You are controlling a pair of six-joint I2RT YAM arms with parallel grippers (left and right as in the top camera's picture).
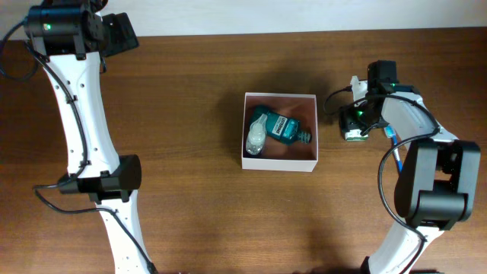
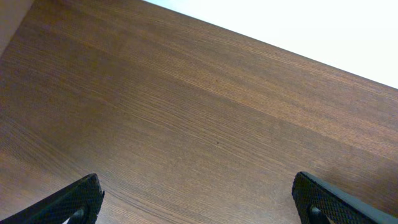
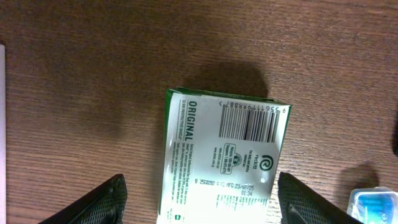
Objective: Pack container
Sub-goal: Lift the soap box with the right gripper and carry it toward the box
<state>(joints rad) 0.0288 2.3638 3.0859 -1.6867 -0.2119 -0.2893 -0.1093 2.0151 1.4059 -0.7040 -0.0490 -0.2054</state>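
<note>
The container (image 1: 280,163), a square white-walled box with a pinkish inside, sits mid-table and holds a teal mouthwash bottle (image 1: 280,127) and a small clear bottle (image 1: 256,135). My right gripper (image 3: 200,202) is open and straddles a green-white packet (image 3: 222,157) lying flat on the table, right of the container; in the overhead view the packet (image 1: 353,135) is mostly under the gripper (image 1: 356,122). The fingers stand apart from the packet's sides. My left gripper (image 2: 198,202) is open and empty over bare wood at the far left back.
A small white-and-blue item (image 3: 373,202) lies at the right edge of the right wrist view, beside the packet. A white item (image 1: 355,82) shows by the right gripper in the overhead view. The container's white wall (image 3: 2,124) is at the left edge of the right wrist view.
</note>
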